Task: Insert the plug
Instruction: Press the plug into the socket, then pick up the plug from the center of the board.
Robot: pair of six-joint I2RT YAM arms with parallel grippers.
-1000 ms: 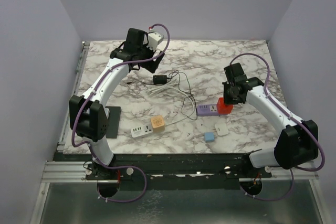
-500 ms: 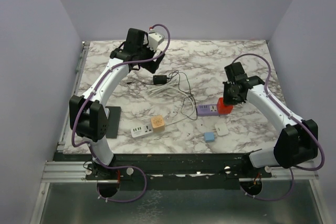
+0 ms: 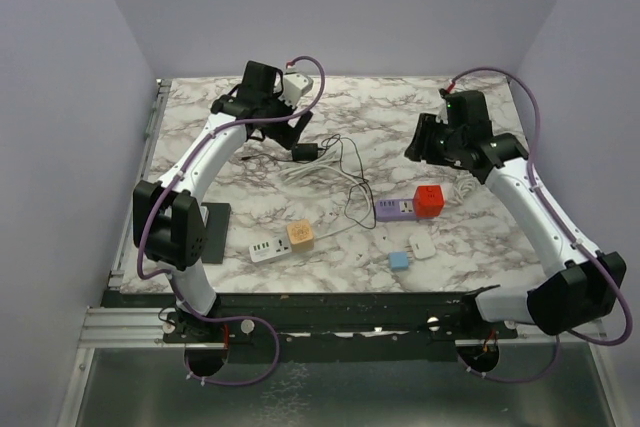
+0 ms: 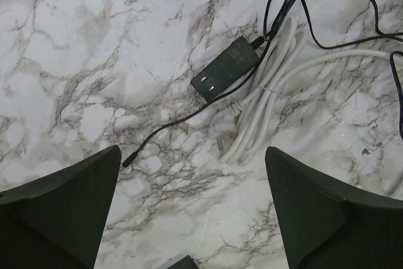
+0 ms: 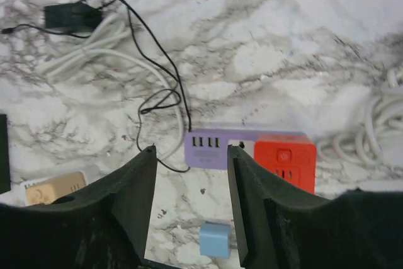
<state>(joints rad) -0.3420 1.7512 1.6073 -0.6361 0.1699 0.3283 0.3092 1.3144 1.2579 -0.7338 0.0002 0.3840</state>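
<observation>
A red cube adapter [image 3: 428,200] sits on the right end of a purple power strip [image 3: 396,209] on the marble table; both also show in the right wrist view, the red cube adapter [image 5: 284,159] on the purple strip [image 5: 217,149]. My right gripper [image 3: 422,143] hangs open above and behind them, and nothing lies between its fingers [image 5: 192,155]. My left gripper [image 3: 291,125] is wide open over a black two-prong adapter [image 4: 225,68] and a white plug [image 4: 221,143] on a bundled white cable, touching neither.
Thin black wire loops between the black adapter [image 3: 305,152] and the purple strip. In front lie an orange cube [image 3: 301,235], a white strip [image 3: 265,250], a blue charger [image 3: 400,260] and a white charger [image 3: 421,245]. A white coiled cable [image 5: 371,137] lies right of the red cube.
My right gripper has opened, let go of the red cube adapter and risen up and back from it. The left gripper has shifted slightly towards the black adapter.
</observation>
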